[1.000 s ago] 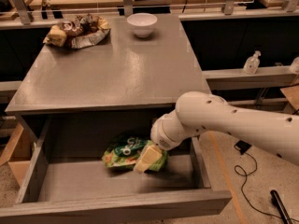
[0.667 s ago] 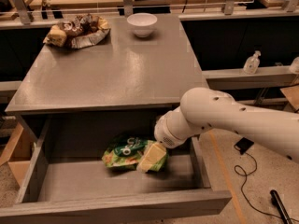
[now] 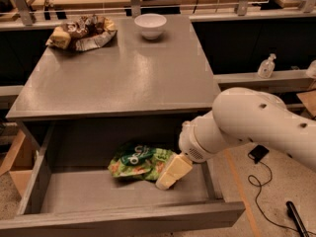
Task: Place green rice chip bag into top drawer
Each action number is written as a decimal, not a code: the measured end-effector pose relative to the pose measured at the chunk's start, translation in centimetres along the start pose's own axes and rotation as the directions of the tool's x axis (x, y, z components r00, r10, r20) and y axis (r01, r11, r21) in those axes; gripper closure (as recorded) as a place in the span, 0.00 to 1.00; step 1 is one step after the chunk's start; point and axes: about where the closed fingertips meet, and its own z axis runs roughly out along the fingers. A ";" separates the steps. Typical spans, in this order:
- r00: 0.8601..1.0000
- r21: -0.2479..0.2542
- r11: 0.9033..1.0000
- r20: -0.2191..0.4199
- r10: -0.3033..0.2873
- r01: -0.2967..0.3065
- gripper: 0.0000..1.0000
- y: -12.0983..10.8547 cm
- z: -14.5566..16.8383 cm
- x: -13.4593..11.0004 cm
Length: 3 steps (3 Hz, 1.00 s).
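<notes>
The claw [image 3: 173, 172] is open above the bag's right end, clear of the bag. The bag looks light, crinkly and slippery (best pinched at a crimped edge). The claw does not hold it.

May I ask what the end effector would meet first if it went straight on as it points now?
The end effector, above the top drawer, points down-left: probably the green rice chip bag first.

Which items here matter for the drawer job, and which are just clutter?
Job: green rice chip bag, lying in the open top drawer; gripper, above the bag's right end.
Lying about: white bowl and brown-and-silver snack bag on the grey table; pump bottle on the ledge.
</notes>
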 end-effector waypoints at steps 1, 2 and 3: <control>1.000 0.042 0.999 -0.009 0.029 -0.029 0.00 0.3 -2.3 0.9; 0.999 0.108 0.994 -0.014 0.032 -0.030 0.00 -0.2 -4.7 1.1; 1.000 0.159 0.987 -0.013 0.017 -0.015 0.00 -1.4 -6.2 1.0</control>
